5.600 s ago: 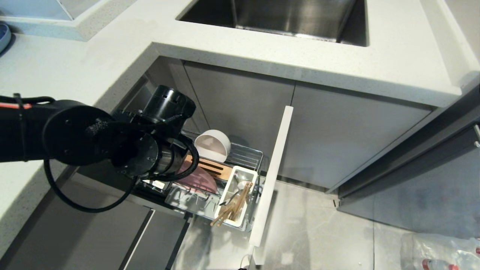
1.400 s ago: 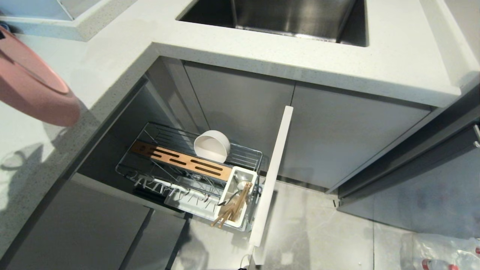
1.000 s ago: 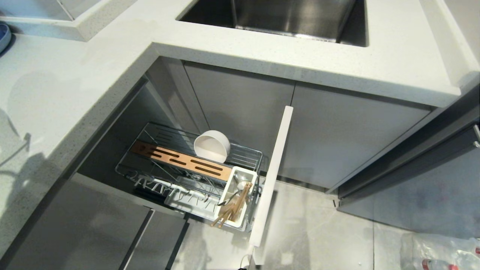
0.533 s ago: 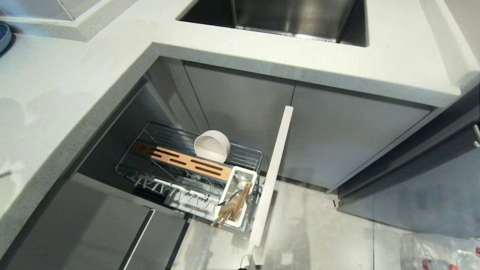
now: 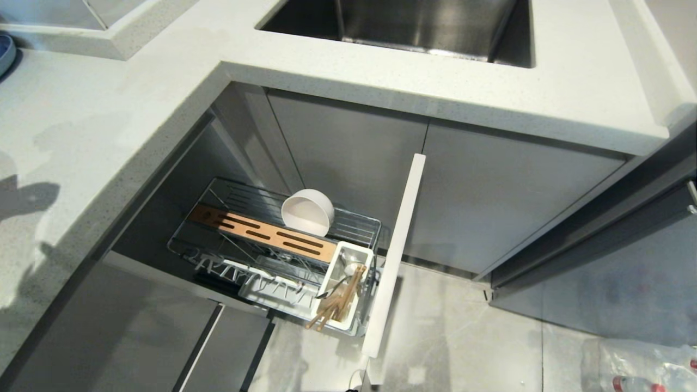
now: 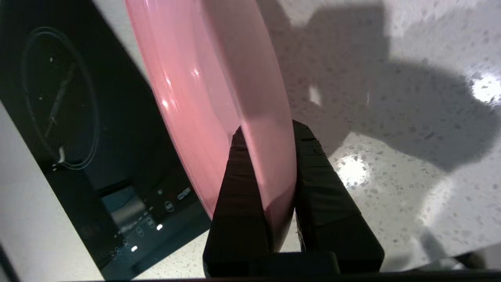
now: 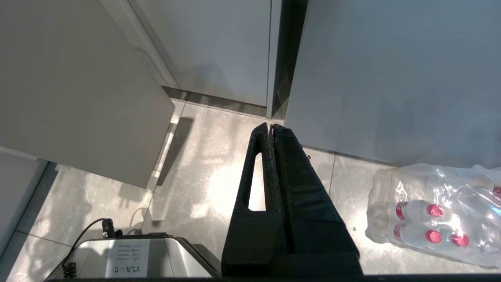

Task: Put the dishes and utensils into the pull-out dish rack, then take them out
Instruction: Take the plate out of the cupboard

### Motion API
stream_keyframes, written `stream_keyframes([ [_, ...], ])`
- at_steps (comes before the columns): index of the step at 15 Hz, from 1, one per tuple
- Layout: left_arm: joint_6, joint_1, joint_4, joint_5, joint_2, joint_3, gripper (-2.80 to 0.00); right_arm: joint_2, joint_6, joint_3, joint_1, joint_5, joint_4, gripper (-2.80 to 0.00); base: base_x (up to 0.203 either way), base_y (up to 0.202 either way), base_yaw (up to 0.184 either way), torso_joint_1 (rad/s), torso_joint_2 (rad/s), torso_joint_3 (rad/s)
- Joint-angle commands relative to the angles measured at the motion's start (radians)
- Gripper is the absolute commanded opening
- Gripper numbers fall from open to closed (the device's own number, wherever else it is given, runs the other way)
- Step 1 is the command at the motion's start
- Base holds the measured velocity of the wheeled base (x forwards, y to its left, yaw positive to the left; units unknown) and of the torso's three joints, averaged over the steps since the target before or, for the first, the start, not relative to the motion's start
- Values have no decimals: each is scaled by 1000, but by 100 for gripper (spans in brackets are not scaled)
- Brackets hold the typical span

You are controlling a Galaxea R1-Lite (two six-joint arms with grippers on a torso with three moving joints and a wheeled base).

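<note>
In the left wrist view my left gripper (image 6: 268, 131) is shut on the rim of the pale-pink plate (image 6: 203, 82), held on edge above the speckled counter (image 6: 391, 156). That arm is outside the head view. The pull-out dish rack (image 5: 272, 256) stands open under the counter. The white bowl (image 5: 307, 212) leans on its side at the rack's back, beside the wooden slotted insert (image 5: 261, 234). The chopsticks (image 5: 337, 305) and the grey spoon (image 5: 335, 286) stand in the white caddy (image 5: 333, 321). My right gripper (image 7: 272, 126) hangs shut and empty over the floor.
A black induction hob (image 6: 78, 137) lies in the counter beside the plate. The steel sink (image 5: 403, 24) is at the back. The rack's tall pale front panel (image 5: 395, 250) juts out over the floor. A pack of water bottles (image 7: 434, 211) lies on the floor.
The plate has left the rack: the left arm lifted it out, carried it over the counter and out of the head view's left edge. Only the arm's shadow shifts on the counter now.
</note>
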Motion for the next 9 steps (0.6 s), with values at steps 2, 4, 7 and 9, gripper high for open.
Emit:
stream_keyframes([
  [2, -4, -32, 49, 8, 118, -43, -280, 1, 0, 2, 0, 0, 0, -280, 0, 0, 0, 0, 0, 0],
  [4, -6, -51, 60, 8, 150, -65, -280, 1, 0, 2, 0, 0, 0, -280, 0, 0, 0, 0, 0, 0],
  [7, -9, -59, 61, 5, 172, -65, -280, 1, 0, 2, 0, 0, 0, -280, 0, 0, 0, 0, 0, 0],
  [9, -20, -64, 61, 4, 171, -65, -280, 1, 0, 2, 0, 0, 0, -280, 0, 0, 0, 0, 0, 0],
])
